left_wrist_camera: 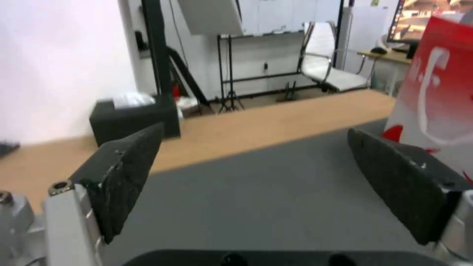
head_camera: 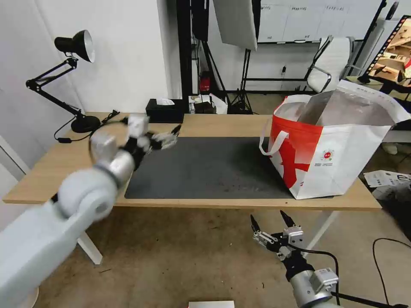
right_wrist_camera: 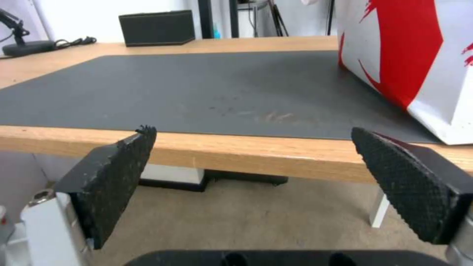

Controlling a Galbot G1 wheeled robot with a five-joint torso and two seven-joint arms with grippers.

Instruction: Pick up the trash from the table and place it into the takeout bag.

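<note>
Over the mat's (head_camera: 201, 167) left end, left tool (left_wrist_camera: 256, 184) spread wide and empty, right tool (right_wrist_camera: 256, 188) likewise below the worktop (head_camera: 222, 125) edge; no trash visible, bag (head_camera: 338, 149) upright at right, so seemingly done.

A studio-like room, cluttered at the back.
A black desk lamp (head_camera: 72, 47) stood by the white wall (head_camera: 124, 51); a white office chair (head_camera: 332, 60) waited behind, on tan floor (head_camera: 171, 256).

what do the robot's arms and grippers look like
Both arms are smooth silver-grey tubes with rounded joints. The left gripper and right gripper each have two pointed black fingers with a knurled rubbery grip face on silver metal mounts. A black cable loops off the right wrist.
</note>
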